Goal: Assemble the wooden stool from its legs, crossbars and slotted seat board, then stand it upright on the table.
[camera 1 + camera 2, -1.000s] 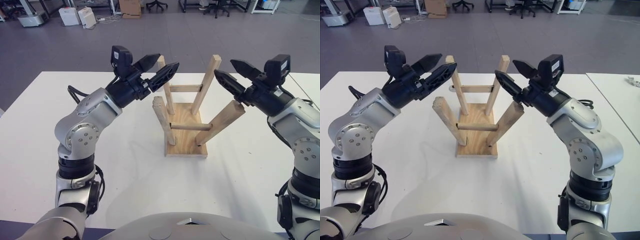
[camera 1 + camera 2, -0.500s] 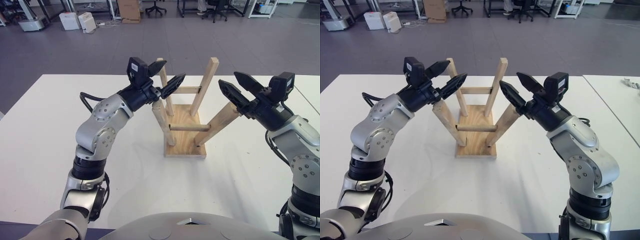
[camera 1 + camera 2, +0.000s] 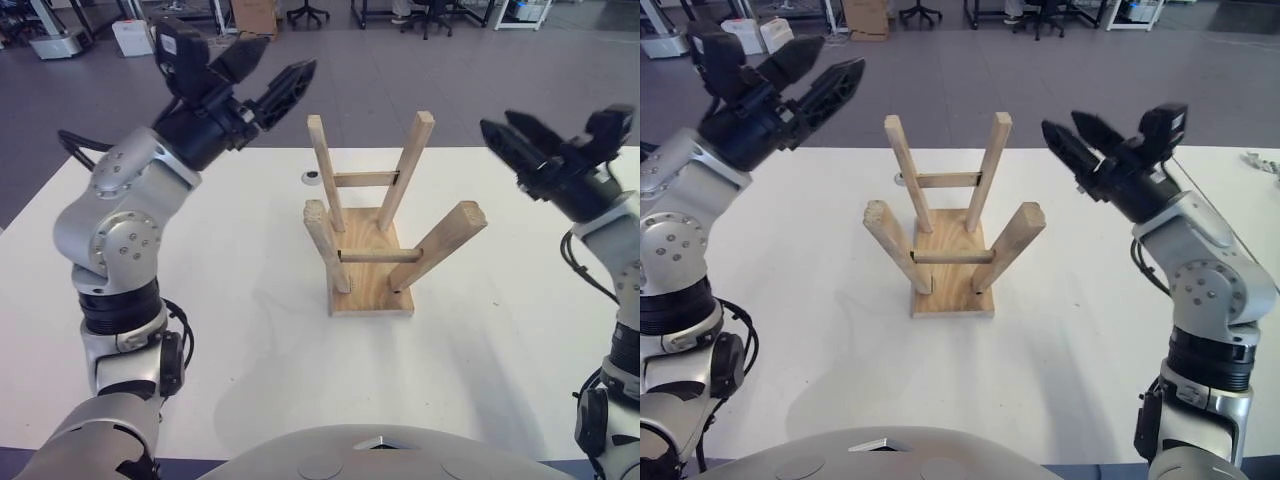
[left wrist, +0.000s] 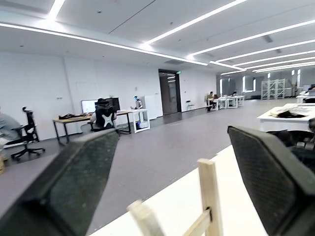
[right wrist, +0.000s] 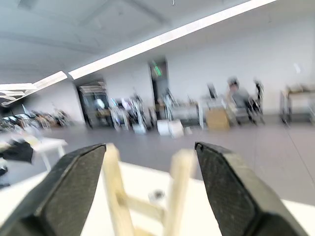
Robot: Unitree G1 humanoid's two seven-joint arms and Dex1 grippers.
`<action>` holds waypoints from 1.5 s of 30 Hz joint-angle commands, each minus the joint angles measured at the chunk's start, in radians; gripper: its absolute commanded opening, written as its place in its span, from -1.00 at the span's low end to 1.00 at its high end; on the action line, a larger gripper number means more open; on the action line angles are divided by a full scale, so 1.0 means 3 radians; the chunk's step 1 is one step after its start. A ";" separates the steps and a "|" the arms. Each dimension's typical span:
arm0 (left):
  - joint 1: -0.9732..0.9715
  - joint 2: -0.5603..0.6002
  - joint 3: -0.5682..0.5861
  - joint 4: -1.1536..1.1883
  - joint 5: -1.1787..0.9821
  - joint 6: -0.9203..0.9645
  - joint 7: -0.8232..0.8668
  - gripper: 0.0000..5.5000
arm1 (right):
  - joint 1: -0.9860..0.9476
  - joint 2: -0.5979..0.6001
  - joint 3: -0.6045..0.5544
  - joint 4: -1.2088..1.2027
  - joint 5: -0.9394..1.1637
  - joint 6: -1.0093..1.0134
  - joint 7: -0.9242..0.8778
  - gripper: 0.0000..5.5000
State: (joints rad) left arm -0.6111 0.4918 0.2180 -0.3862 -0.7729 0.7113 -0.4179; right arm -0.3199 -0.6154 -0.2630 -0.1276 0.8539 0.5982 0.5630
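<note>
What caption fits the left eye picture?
Stool upside down on the table, left gripper and right gripper open beside it.

stool (image 3: 372, 245): pale bare wood, matt | table (image 3: 240, 330): smooth white

small round thing (image 3: 312, 178) behind the stool (image 3: 368, 232) is too small to identify.
</note>
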 commanded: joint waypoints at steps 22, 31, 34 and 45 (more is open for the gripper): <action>0.2851 0.1466 -0.1276 -0.0129 0.1824 -0.0707 -0.1859 0.47 | -0.0175 0.0140 0.0994 0.2102 -0.2142 -0.1240 0.0607 0.23; 0.2275 0.0609 -0.1671 0.0850 0.2356 -0.0916 -0.0989 0.47 | -0.0167 0.0333 0.1422 0.2915 -0.2459 -0.2081 0.1630 0.23; 0.2045 0.0238 -0.1540 0.1365 0.2473 -0.1129 -0.0419 0.47 | 0.0471 0.0115 0.1242 0.1952 -0.2221 -0.1826 0.1586 0.23; 0.3299 0.0313 -0.0772 -0.0048 0.2168 -0.0949 -0.0234 0.47 | 0.2531 0.0610 0.0464 -0.1101 -0.1989 -0.0444 -0.0322 0.23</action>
State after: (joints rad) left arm 0.3084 0.5642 0.0157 -0.3113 -0.1055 0.3700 -0.4448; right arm 0.3875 -0.4738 -0.1490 -0.3541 0.2286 0.3981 0.5031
